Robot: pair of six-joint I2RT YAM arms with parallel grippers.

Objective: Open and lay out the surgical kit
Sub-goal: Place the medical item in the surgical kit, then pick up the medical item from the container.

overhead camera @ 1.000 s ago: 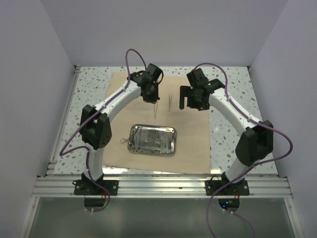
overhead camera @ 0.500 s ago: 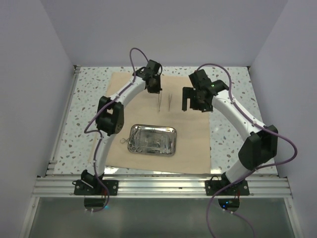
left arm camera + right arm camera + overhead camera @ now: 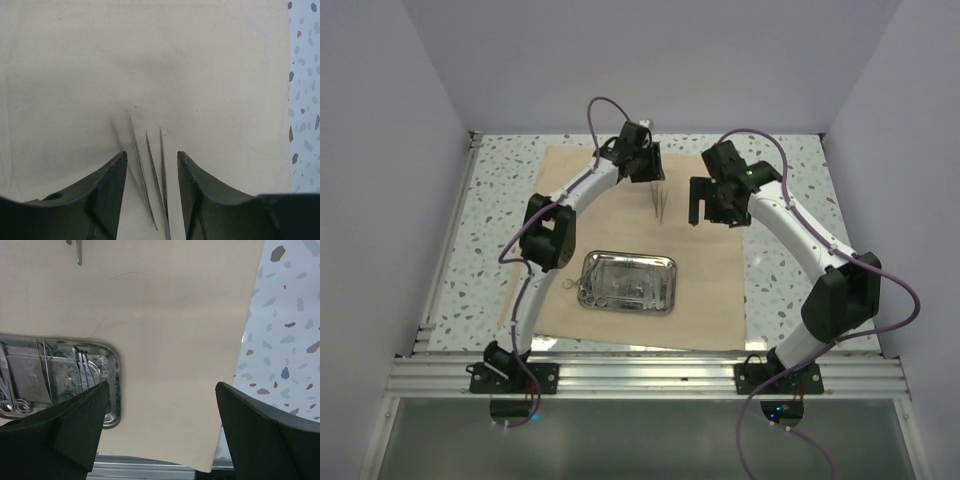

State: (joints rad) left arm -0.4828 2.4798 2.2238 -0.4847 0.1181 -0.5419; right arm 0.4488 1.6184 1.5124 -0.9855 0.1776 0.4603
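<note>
A white speckled tabletop (image 3: 500, 200), boxed in by plain pale-grey walls (image 3: 640, 60), carries the beige cloth wrap (image 3: 710, 290) spread flat, with the small shiny steel tray (image 3: 665, 262) of thin silvery instruments (image 3: 610, 290) on its near half. Slim silvery tweezers (image 3: 660, 205) lie on the far half between the parted fingers of the left gripper (image 3: 151, 155). The right gripper (image 3: 703, 212) hangs just beside, its fingers wide apart and holding nothing.

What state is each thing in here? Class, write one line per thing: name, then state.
cloth, unfolded, flat on the table.
tray, on the cloth, with instruments inside.
tweezers, out of the tray, on the cloth between the left fingers, not pinched.
left fingers, open, empty.
right fingers, wide open, empty, over the cloth.
</note>
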